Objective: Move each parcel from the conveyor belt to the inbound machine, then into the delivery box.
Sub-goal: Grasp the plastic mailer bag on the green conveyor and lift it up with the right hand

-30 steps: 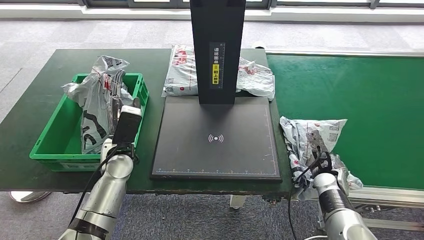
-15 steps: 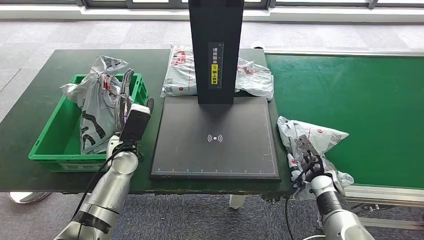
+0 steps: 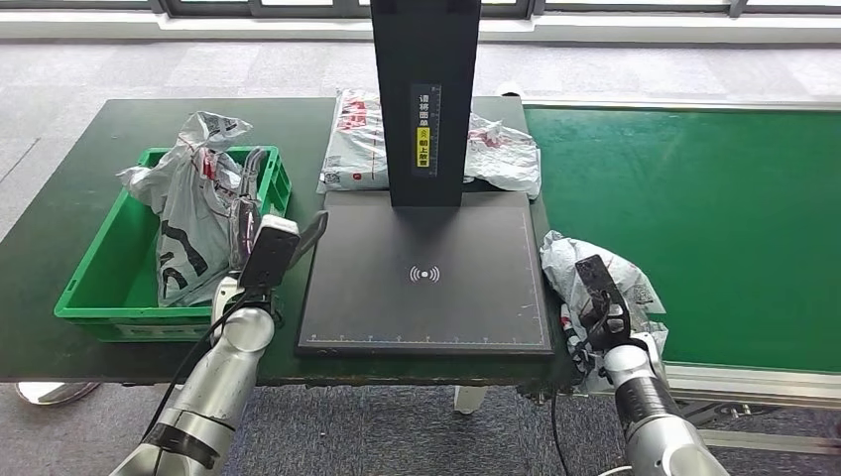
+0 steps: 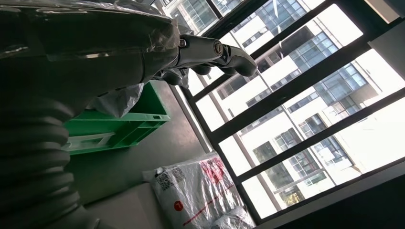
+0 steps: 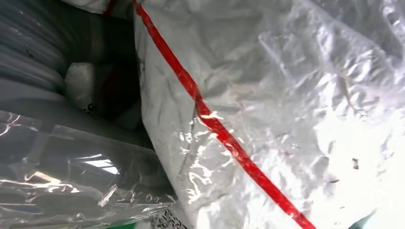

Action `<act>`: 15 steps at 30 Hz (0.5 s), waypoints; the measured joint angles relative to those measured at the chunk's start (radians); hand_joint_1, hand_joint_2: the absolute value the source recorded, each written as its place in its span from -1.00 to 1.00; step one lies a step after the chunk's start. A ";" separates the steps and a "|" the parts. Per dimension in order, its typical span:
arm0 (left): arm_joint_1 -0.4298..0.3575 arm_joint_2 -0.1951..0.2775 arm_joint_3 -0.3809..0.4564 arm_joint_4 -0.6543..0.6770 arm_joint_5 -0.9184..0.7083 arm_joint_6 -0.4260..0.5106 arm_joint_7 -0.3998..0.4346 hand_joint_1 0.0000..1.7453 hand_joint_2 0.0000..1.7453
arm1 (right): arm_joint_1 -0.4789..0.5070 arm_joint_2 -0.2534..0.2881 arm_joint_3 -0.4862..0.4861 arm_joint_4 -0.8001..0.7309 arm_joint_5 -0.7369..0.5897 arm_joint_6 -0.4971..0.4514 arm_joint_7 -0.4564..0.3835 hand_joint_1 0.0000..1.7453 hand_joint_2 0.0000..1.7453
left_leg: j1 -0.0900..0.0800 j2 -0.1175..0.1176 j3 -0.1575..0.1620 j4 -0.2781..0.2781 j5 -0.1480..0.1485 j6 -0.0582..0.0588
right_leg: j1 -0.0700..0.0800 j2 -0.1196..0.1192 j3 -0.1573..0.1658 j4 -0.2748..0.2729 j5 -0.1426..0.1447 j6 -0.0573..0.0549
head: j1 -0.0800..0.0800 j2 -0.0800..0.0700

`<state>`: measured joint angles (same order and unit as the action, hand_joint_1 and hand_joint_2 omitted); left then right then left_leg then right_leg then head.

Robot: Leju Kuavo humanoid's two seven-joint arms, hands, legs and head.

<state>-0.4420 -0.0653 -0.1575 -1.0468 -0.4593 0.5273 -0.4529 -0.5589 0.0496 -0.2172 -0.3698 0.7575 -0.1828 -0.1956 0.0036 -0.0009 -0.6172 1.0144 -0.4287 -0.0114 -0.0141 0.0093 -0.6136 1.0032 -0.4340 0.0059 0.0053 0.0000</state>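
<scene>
A crumpled white parcel (image 3: 595, 288) at the conveyor belt (image 3: 714, 218) edge, 3 o'clock of the scanner platform (image 3: 426, 278), is grasped by the right hand (image 3: 598, 297). Left hand (image 3: 273, 233): released, fingers apart, betw. platform and green delivery box (image 3: 109, 288) w/ bagged parcel (image 3: 193, 208).

Parcel-sorting station: conveyor belt (image 3: 694, 218), scanner (image 3: 426, 268).
</scene>
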 joint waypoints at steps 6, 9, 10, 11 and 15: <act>0.003 0.002 0.000 0.000 0.000 0.001 -0.001 -1.00 1.00 | 0.000 0.006 0.000 -0.005 -0.005 -0.004 -0.007 1.00 1.00 | 0.000 0.000 0.000 0.000 0.000 0.000 | 0.000 0.000 0.000 0.000 0.000 0.000 | 0.000 0.000; 0.006 0.004 0.000 0.000 0.000 0.006 -0.001 -1.00 1.00 | 0.003 0.012 0.000 -0.015 -0.025 -0.051 -0.062 1.00 1.00 | 0.000 0.000 0.000 0.000 0.000 0.000 | 0.000 0.000 0.000 0.000 0.000 0.000 | 0.000 0.000; 0.009 0.004 0.000 -0.001 0.000 0.008 -0.001 -1.00 1.00 | 0.005 0.017 0.000 -0.024 -0.040 -0.083 -0.094 1.00 1.00 | 0.000 0.000 0.000 0.000 0.000 0.000 | 0.000 0.000 0.000 0.000 0.000 0.000 | 0.000 0.000; 0.014 0.005 0.000 -0.002 0.000 0.011 -0.001 -1.00 1.00 | 0.008 0.023 0.000 -0.036 -0.060 -0.118 -0.130 1.00 1.00 | 0.000 0.000 -0.001 0.000 0.000 0.000 | 0.000 0.000 0.000 0.000 0.000 0.000 | 0.000 0.000; 0.039 0.006 0.000 -0.014 0.000 0.022 -0.005 -1.00 1.00 | 0.040 0.061 0.014 -0.153 -0.246 -0.280 -0.304 1.00 1.00 | 0.000 -0.001 -0.001 0.000 0.000 0.000 | 0.000 -0.001 -0.001 0.000 0.000 0.000 | 0.000 0.000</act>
<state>-0.4028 -0.0597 -0.1576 -1.0604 -0.4593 0.5494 -0.4581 -0.5191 0.1109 -0.2030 -0.5231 0.5116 -0.4628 -0.4992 0.0036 -0.0022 -0.6180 1.0143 -0.4286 -0.0117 -0.0142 0.0084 -0.6144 1.0035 -0.4342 0.0057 0.0053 0.0000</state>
